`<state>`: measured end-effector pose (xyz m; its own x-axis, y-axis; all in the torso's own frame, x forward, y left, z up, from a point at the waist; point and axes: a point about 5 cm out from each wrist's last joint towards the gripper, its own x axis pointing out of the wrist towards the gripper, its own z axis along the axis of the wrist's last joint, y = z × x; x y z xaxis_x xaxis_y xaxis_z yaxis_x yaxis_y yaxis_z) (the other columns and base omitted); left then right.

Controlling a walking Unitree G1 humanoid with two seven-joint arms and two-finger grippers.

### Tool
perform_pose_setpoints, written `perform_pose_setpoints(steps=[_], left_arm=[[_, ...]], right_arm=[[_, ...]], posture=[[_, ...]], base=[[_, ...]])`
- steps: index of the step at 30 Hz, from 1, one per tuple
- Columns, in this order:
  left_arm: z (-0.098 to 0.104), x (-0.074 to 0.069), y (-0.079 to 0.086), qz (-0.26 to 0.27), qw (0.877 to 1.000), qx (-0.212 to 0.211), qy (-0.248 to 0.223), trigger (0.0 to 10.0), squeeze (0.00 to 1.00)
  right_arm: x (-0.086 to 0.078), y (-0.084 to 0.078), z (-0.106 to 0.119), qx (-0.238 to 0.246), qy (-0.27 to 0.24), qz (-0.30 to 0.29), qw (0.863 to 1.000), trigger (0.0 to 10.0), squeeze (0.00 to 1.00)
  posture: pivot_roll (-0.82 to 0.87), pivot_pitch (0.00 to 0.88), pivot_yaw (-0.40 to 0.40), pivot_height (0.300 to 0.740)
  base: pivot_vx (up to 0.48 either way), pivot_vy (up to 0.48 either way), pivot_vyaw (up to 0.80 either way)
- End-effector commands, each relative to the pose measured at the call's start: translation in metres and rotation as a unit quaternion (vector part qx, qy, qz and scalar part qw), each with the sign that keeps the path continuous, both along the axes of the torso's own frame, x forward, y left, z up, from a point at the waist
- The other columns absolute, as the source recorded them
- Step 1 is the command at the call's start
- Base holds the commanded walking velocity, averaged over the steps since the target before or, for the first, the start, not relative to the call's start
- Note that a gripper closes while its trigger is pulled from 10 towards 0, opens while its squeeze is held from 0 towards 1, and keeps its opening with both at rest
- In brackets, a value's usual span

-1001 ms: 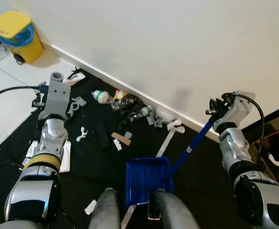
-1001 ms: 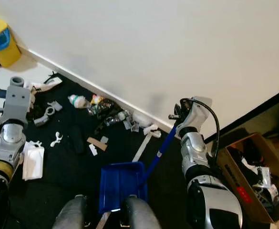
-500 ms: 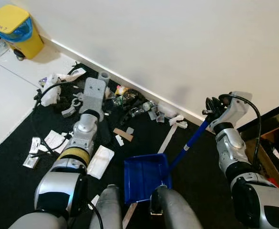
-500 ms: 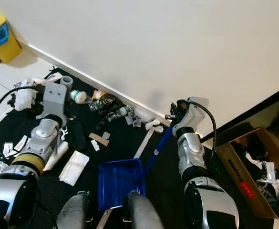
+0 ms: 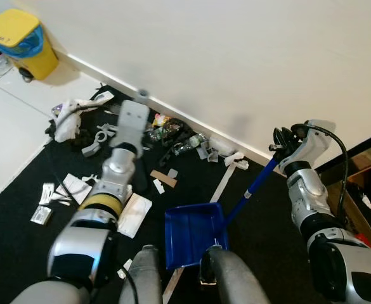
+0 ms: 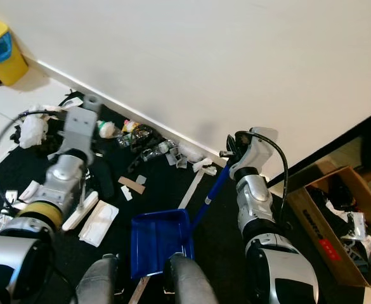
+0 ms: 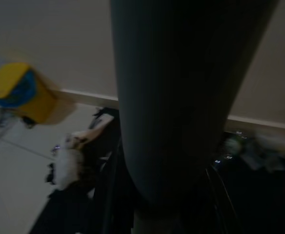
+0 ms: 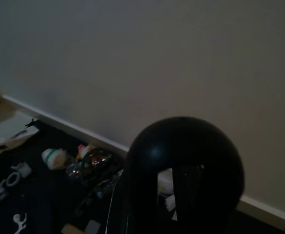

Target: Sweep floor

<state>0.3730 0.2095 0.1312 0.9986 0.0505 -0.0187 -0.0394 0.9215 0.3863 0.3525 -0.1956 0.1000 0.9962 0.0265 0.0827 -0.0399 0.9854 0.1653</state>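
Left eye view, right gripper (image 5: pixel 284 140) clasping dustpan (image 5: pixel 193 233) handle

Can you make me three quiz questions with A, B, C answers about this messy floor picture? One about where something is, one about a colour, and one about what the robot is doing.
1. Where is the yellow bin?
A. By the wall, on the robot's left
B. Inside the cardboard box
C. On the dustpan

2. What colour is the dustpan?
A. Red
B. Blue
C. Green

3. What is the right gripper doing?
A. Hanging with nothing in it
B. Holding the dustpan's long handle
C. Lifting the yellow bin

Answers:
1 A, the bin stands on the pale floor against the white wall, far to the left.
2 B, the pan and its handle are blue.
3 B, the fingers close on the top of the handle, which slopes down to the pan on the black mat.
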Motion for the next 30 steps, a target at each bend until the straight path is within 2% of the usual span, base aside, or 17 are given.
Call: perform_pose_setpoints(steps=[1, 5, 7, 8, 10, 11, 13, 15, 18, 27, 30], left_arm=[[-0.018, -0.011, 0.021, 0.031, 0.998, 0.029, 0.047, 10.0, 0.0], [-0.021, -0.02, 0.046, 0.059, 0.995, 0.049, 0.067, 10.0, 0.0], [-0.022, -0.022, 0.049, 0.065, 0.994, 0.048, 0.07, 10.0, 0.0], [-0.024, -0.025, 0.054, 0.072, 0.993, 0.046, 0.08, 10.0, 0.0], [-0.025, -0.026, 0.054, 0.074, 0.993, 0.04, 0.083, 10.0, 0.0], [-0.027, -0.027, 0.053, 0.077, 0.993, 0.024, 0.084, 10.0, 0.0], [-0.027, -0.027, 0.053, 0.077, 0.993, 0.024, 0.084, 10.0, 0.0], [-0.028, -0.028, 0.05, 0.076, 0.994, 0.002, 0.081, 10.0, 0.0], [-0.031, -0.029, 0.045, 0.074, 0.994, -0.017, 0.083, 10.0, 0.0], [-0.037, -0.033, 0.035, 0.092, 0.99, -0.087, 0.056, 10.0, 0.0], [-0.043, -0.036, 0.032, 0.093, 0.99, -0.089, 0.064, 10.0, 0.0]], right_arm=[[-0.002, -0.008, -0.002, 0.005, 0.004, -0.013, 1.0, 10.0, 0.0], [-0.002, -0.007, -0.003, 0.003, 0.011, -0.008, 1.0, 10.0, 0.0], [-0.002, -0.007, -0.004, 0.002, 0.014, -0.006, 1.0, 10.0, 0.0], [-0.002, -0.004, -0.008, 0.003, 0.031, 0.006, 0.999, 10.0, 0.0], [-0.002, -0.003, -0.009, 0.003, 0.038, 0.018, 0.999, 10.0, 0.0], [-0.002, 0.001, -0.012, 0.013, 0.047, 0.037, 0.998, 10.0, 0.0], [-0.002, 0.001, -0.012, 0.013, 0.047, 0.037, 0.998, 10.0, 0.0], [-0.002, 0.008, -0.014, 0.031, 0.05, 0.062, 0.996, 10.0, 0.0], [-0.003, 0.015, -0.016, 0.02, 0.05, 0.082, 0.995, 10.0, 0.0], [-0.009, 0.012, -0.022, 0.002, 0.047, 0.054, 0.997, 10.0, 0.0], [-0.009, 0.012, -0.022, -0.002, 0.046, 0.052, 0.998, 10.0, 0.0]], posture=[[0.0, 0.247, -0.11, 0.74], [0.03, 0.232, -0.116, 0.74], [0.03, 0.232, -0.116, 0.74], [0.03, 0.225, -0.116, 0.74], [0.04, 0.223, -0.115, 0.74], [0.04, 0.219, -0.114, 0.74], [0.04, 0.219, -0.114, 0.74], [0.05, 0.212, -0.104, 0.74], [0.05, 0.209, -0.094, 0.74], [0.06, 0.2, -0.068, 0.74], [0.05, 0.187, -0.062, 0.74]], base=[[0.0, 0.0, 0.0], [0.0, 0.0, 0.0], [0.0, 0.0, 0.0], [0.0, 0.0, 0.0], [0.0, 0.0, 0.0], [0.0, 0.0, 0.0], [0.0, 0.0, 0.0], [0.0, 0.0, 0.0], [0.0, 0.0, 0.0], [0.0, 0.0, 0.0], [0.0, 0.0, 0.0]])
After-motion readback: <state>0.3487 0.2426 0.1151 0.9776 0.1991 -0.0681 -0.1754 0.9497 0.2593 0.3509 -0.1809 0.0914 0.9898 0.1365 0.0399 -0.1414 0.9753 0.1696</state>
